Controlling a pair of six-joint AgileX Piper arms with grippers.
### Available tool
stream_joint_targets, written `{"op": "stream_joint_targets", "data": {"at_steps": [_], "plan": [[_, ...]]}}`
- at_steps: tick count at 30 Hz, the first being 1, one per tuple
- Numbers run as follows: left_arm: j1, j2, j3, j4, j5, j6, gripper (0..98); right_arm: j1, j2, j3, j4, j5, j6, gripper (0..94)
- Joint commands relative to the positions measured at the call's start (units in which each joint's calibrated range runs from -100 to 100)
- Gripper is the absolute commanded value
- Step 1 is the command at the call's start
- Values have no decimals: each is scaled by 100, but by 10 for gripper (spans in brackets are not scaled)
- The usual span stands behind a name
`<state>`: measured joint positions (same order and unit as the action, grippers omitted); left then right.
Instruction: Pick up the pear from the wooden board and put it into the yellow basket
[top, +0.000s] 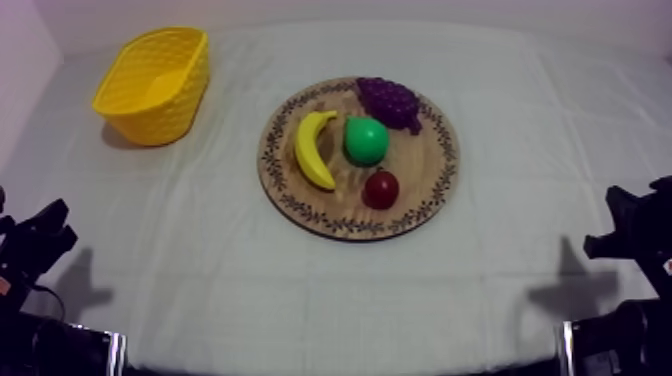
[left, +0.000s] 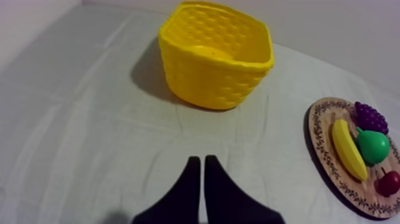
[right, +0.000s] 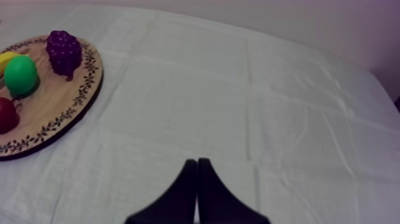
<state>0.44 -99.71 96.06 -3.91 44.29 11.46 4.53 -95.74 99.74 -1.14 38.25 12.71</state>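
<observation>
Grey-white cloth (top: 200, 290) lies over the whole tabletop, creased in places, with a pale wall behind. Low at the near edge, the left fingers (left: 191, 182) are pressed together into a narrow black wedge with nothing between them, hanging above bare cloth and aimed toward the yellow basket (left: 208, 83). The right fingers (right: 189, 182) are drawn together the same way, gripping nothing, over bare cloth to the right of the wooden board (right: 53, 107). Seen from above, the left arm (top: 38, 240) sits low at its own side of the tabletop and the right arm (top: 630, 225) at the other, both well apart from the fruit. Between them, near the middle, the round board with its patterned rim lies flat. The pear (top: 366, 140), green, rests on it near the centre, untouched. The banana (top: 312, 150) is just beside it on the basket side, the bunch of grapes (top: 390, 100) is by the far rim, and the small red fruit (top: 381, 188) is just in front. The basket stands upright at the far left of the tabletop, well apart from the board
</observation>
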Motion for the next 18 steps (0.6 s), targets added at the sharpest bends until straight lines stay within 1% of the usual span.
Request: {"op": "stream_joint_targets", "data": {"at_steps": [1,6,11,16,18], "plan": [[-171,-3,182,178,-484,-1564,1,-1,-2,4,0,-2,2,3],[-154,-3,182,178,-484,-1582,1,-1,-2,4,0,-2,0,3],[-138,-3,182,178,-484,-1394,1,-1,-2,4,0,-2,1,3],[-143,32,141,178,-484,-1452,2,-1,-2,4,0,-2,1,3],[-154,220,-71,178,-460,-1471,1,-1,-2,4,0,-2,1,3]]}}
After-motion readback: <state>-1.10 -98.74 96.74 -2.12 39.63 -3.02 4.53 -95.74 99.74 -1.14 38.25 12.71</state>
